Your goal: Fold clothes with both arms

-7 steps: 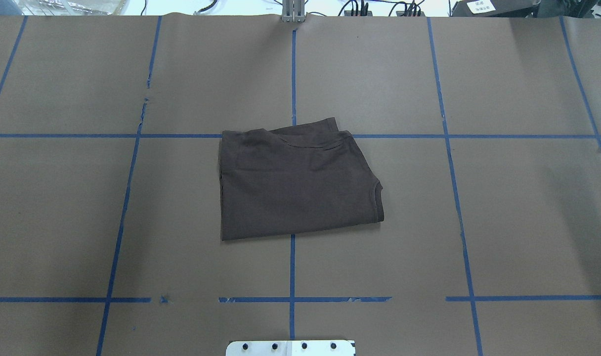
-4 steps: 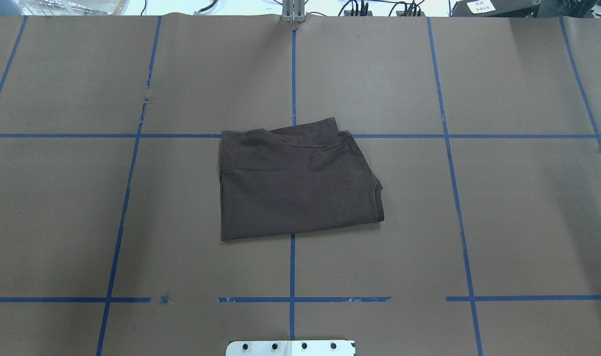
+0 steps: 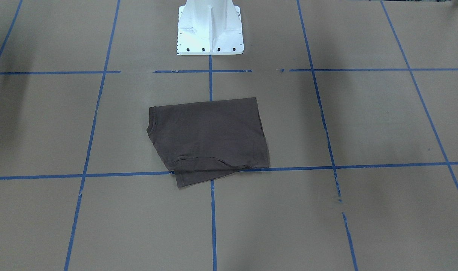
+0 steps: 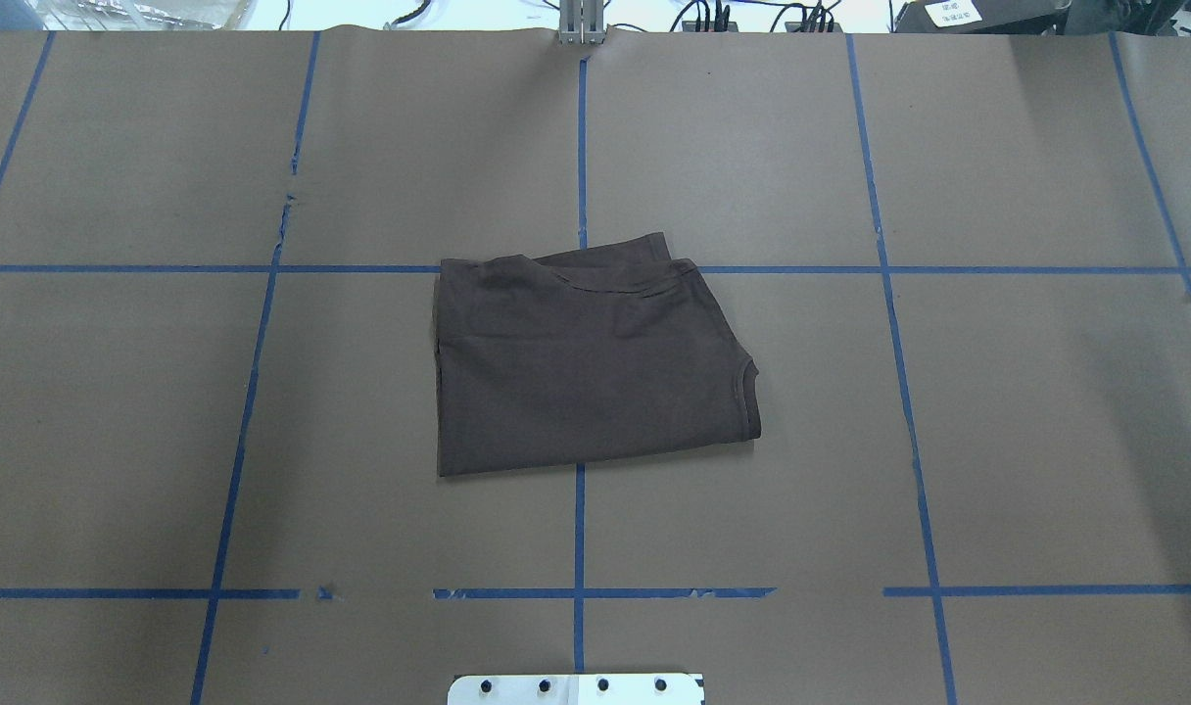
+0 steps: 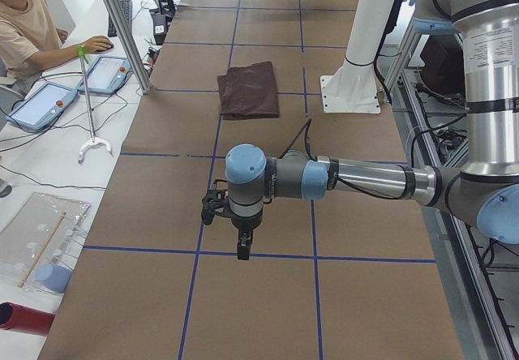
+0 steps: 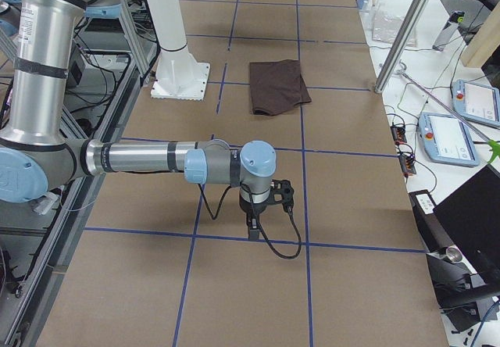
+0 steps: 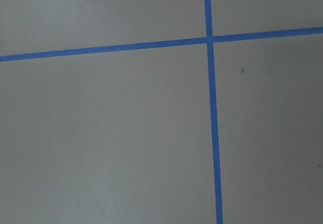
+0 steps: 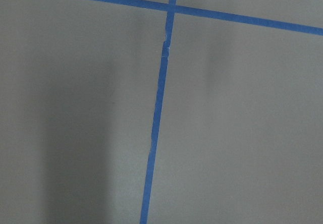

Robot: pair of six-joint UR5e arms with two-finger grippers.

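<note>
The dark brown T-shirt [image 4: 586, 362] lies folded into a rough rectangle at the table's middle, collar edge to the right in the overhead view, also visible as the shirt [image 3: 210, 139] from the front. Neither arm touches it. The left arm [image 5: 357, 177] stretches over the table's left end, and its gripper [image 5: 243, 248] points down far from the shirt [image 5: 250, 90]. The right arm [image 6: 148, 159] does the same at the other end, with its gripper [image 6: 252, 228] well away from the shirt [image 6: 277, 85]. I cannot tell whether either gripper is open or shut. Both wrist views show only brown paper and blue tape.
The white pedestal base [image 3: 210, 30] stands behind the shirt. Blue tape lines [image 4: 579, 529] grid the brown paper. A person [image 5: 28, 27] sits beside the table with teach pendants [image 5: 105, 72]. A metal post [image 5: 122, 27] rises at the table's far edge.
</note>
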